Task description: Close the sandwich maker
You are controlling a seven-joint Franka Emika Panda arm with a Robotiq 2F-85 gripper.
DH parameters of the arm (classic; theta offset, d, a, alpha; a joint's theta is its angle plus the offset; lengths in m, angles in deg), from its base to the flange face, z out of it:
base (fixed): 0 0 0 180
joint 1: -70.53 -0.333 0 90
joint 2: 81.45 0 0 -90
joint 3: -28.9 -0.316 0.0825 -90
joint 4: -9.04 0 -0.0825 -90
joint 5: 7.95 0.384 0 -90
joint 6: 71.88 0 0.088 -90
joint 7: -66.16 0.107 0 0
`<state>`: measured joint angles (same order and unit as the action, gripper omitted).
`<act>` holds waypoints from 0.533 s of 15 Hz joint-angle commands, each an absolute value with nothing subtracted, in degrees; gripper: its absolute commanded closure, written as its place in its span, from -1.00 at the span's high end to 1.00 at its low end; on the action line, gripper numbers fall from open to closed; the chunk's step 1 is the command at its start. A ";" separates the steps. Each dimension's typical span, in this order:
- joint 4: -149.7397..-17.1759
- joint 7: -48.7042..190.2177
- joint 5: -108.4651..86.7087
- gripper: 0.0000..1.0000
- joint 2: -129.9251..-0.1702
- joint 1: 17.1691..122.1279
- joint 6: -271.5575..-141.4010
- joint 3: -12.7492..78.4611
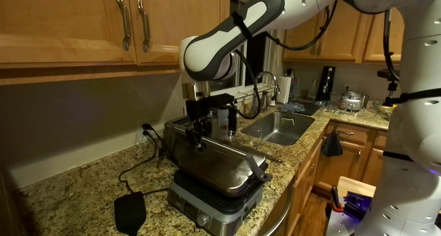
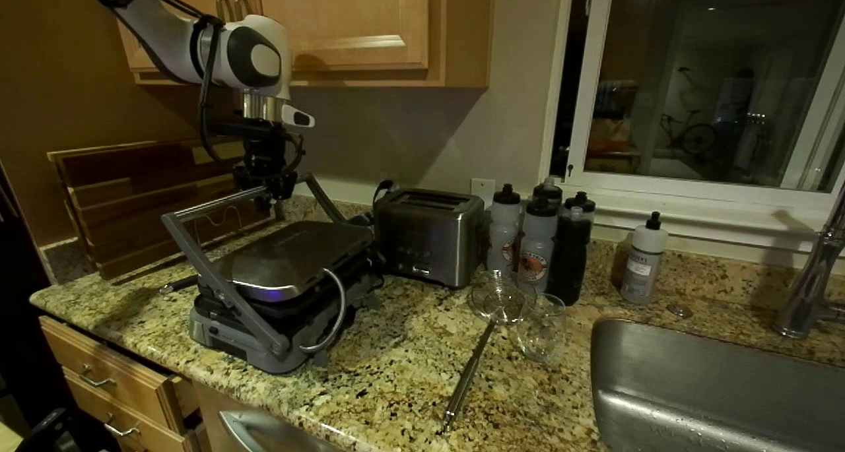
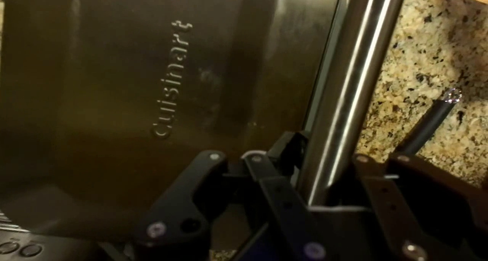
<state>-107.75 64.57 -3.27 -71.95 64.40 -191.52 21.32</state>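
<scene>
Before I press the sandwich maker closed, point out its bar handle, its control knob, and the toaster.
Bar handle (image 3: pixel 350 93): wrist view, midway along the visible steel bar.
Control knob (image 1: pixel 203 219): in an exterior view, on the knob's face.
Toaster (image 2: pixel 421 239): in an exterior view, on its broad side.

Sandwich maker (image 2: pixel 290 259) beside toaster (image 2: pixel 430 237)
</scene>
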 commanded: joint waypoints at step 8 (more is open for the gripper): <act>-99.76 66.09 -3.72 -0.92 -62.60 63.17 -191.23 21.43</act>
